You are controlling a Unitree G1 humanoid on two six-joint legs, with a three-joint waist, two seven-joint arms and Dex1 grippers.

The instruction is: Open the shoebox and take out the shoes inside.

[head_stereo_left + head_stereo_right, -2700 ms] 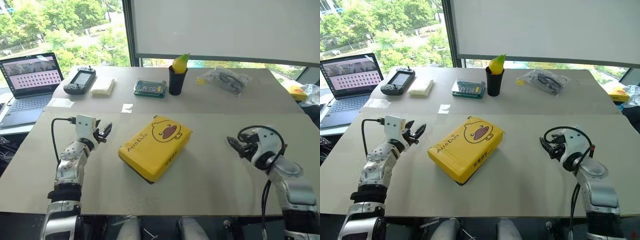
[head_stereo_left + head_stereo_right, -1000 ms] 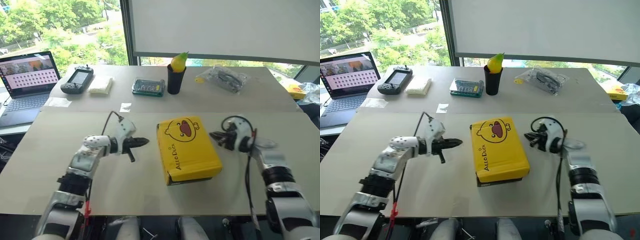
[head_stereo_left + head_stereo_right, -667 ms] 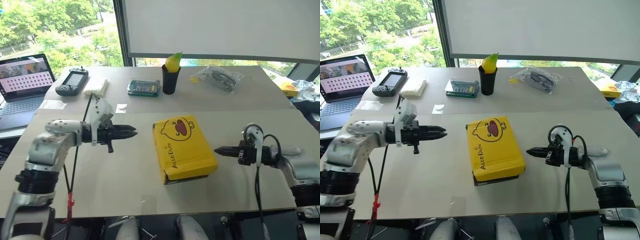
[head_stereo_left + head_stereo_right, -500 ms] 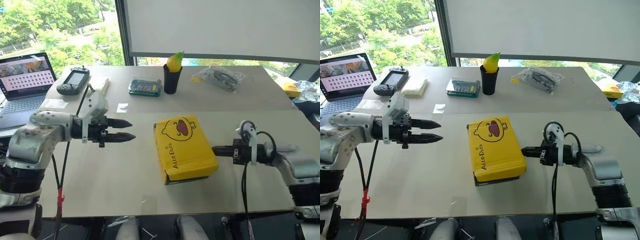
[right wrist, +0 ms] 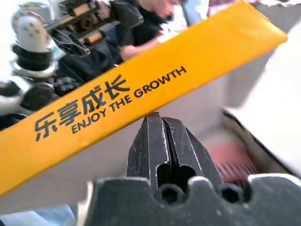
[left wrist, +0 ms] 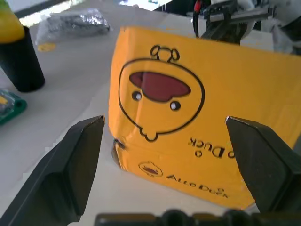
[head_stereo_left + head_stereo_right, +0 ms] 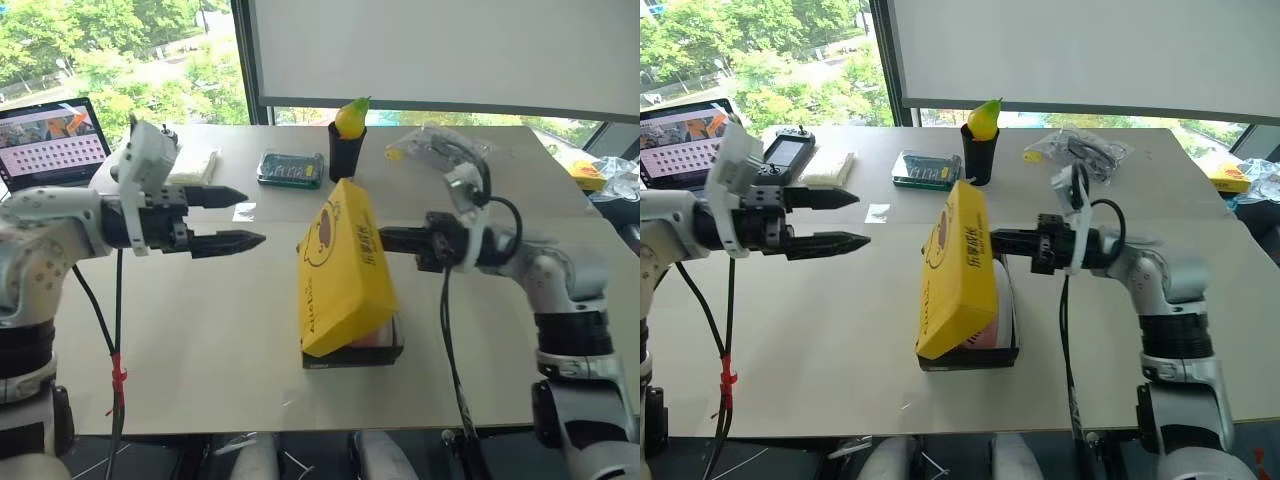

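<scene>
Yellow lid of the shoebox (image 7: 340, 265), mid-table, is tilted up. Left gripper (image 7: 232, 218) hovers beside it, jaws spread, empty. Right gripper (image 7: 1002, 241), clenched, props the lid's edge. Opening step; next, fold lid fully back, reach shoes (image 7: 992, 330).

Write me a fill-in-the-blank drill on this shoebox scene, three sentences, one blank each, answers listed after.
1. The yellow lid of the shoebox is tilted up, and the ____ gripper is pressed against its raised edge with fingers shut.
2. The left gripper hangs beside the box with its fingers ____.
3. On the far side of the table, a yellow pear-like fruit stands in a ____ cup.

Missing words: right; open; black
</scene>
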